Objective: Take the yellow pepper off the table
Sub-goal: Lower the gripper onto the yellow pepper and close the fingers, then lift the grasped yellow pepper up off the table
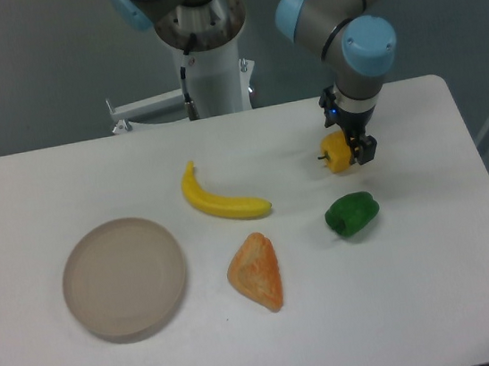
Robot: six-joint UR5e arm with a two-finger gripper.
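Observation:
The yellow pepper [334,153] is a small lumpy yellow-orange toy with a short dark stem pointing left. It sits at the back right of the white table [436,266], between the dark fingers of my gripper [348,150]. The gripper comes straight down on it and its jaws stand wide open. The pepper rests on the table.
A green pepper [351,214] lies just in front of the gripper. A yellow banana [220,200] lies to the left, an orange wedge-shaped toy [256,272] in the middle front, and a round beige plate [124,278] at the front left. The robot base [206,53] stands behind the table.

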